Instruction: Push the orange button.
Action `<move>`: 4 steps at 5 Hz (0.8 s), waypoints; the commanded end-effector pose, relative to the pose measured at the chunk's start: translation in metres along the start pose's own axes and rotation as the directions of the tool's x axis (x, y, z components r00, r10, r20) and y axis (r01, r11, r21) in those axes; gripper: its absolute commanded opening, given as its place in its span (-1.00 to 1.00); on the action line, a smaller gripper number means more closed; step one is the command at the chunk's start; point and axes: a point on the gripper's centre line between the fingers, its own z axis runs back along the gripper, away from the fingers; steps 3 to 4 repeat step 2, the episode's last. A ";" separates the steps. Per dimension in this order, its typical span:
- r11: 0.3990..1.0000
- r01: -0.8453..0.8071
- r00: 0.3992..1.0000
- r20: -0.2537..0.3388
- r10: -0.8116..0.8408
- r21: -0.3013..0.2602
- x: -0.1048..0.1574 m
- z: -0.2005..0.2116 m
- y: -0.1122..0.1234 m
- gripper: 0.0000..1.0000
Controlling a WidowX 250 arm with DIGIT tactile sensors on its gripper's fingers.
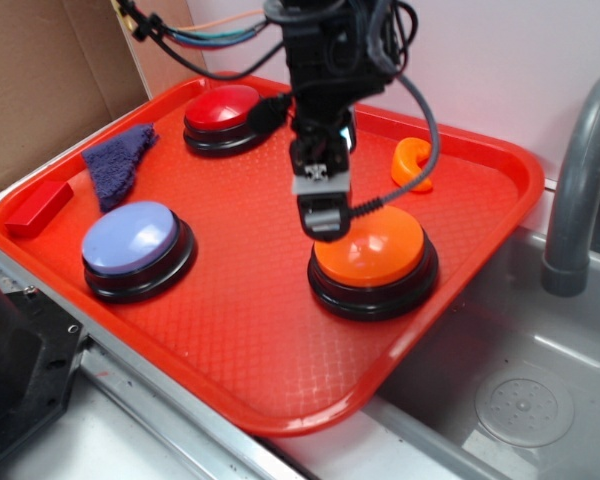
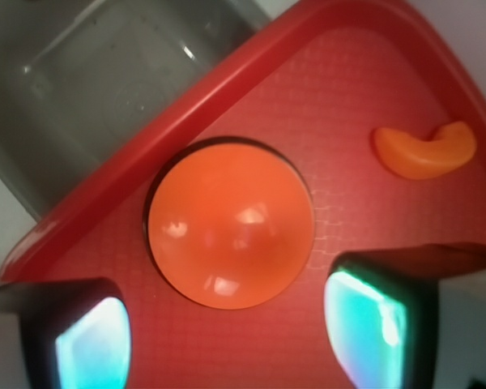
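Observation:
The orange button point(image 1: 372, 248) is a glossy orange dome on a black base, at the right side of the red tray point(image 1: 250, 340). In the wrist view the orange button point(image 2: 231, 231) fills the middle, just ahead of the fingers. My gripper point(image 1: 321, 218) points down at the dome's near-left edge, just above it; whether it touches the dome I cannot tell. In the wrist view the gripper point(image 2: 227, 328) is open, its two pads wide apart.
On the tray are a red dome button point(image 1: 223, 108), a lavender dome button point(image 1: 130, 240), a purple cloth point(image 1: 117, 160), a red block point(image 1: 38, 207) and a small orange curved piece point(image 1: 412, 163). A steel sink point(image 1: 525, 400) and grey faucet point(image 1: 578, 180) lie to the right.

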 end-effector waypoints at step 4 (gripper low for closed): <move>0.999 -0.015 0.997 0.076 0.013 0.034 -0.001 0.039 -0.014 1.00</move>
